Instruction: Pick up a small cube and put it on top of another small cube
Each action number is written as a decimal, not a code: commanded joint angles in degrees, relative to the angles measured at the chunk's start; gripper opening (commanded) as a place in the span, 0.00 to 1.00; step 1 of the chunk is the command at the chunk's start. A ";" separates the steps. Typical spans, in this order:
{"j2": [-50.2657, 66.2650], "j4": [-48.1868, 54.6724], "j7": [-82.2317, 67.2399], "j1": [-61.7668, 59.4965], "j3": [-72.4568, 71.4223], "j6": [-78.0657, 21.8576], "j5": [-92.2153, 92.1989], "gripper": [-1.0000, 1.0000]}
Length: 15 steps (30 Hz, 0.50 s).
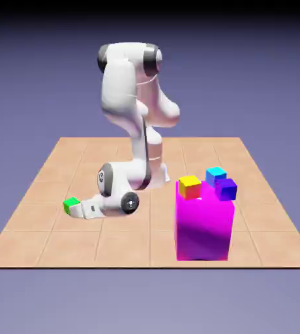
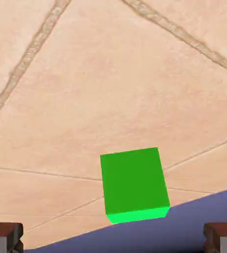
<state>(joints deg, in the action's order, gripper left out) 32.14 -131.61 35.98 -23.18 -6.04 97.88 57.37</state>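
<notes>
Hand (image 1: 78, 209) spread to full width, empty; both grey fingertips (image 2: 5, 237) apart at the bottom corners of the hand view, nothing between them. Held low and lying nearly level over the bench (image 1: 61, 248), pointed toward the exterior view's left. Small green cube (image 2: 133, 184) seen ahead of the tips and roughly centred between them, not yet inside the gap; contact not evident in either view. In the exterior view, same cube sat just off the hand's tip, near the bench's left edge, resting flat on the tiles. Handling, judged: rigid, light, flat-faced and smooth-looking, no fragility expected; narrow enough to fit easily within the spread. Best taken on two opposite side faces, squarely and near mid-height, so as not to twist or squirt out on closing. Bench edge close behind the cube, so a push rather than a clean pinch risked sliding it off. Further out, toward the exterior view's right: tall magenta block (image 1: 205, 225), well apart from the hand, with a yellow-topped cube (image 1: 190, 186), a cyan-topped cube (image 1: 216, 175) and a purple cube (image 1: 226, 189) at its top.
</notes>
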 commanded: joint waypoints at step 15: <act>4.53 8.85 1.01 -3.56 -4.54 -8.16 0.71 0.00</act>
<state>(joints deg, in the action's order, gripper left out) 36.67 -122.76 36.98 -26.74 -10.58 89.71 57.96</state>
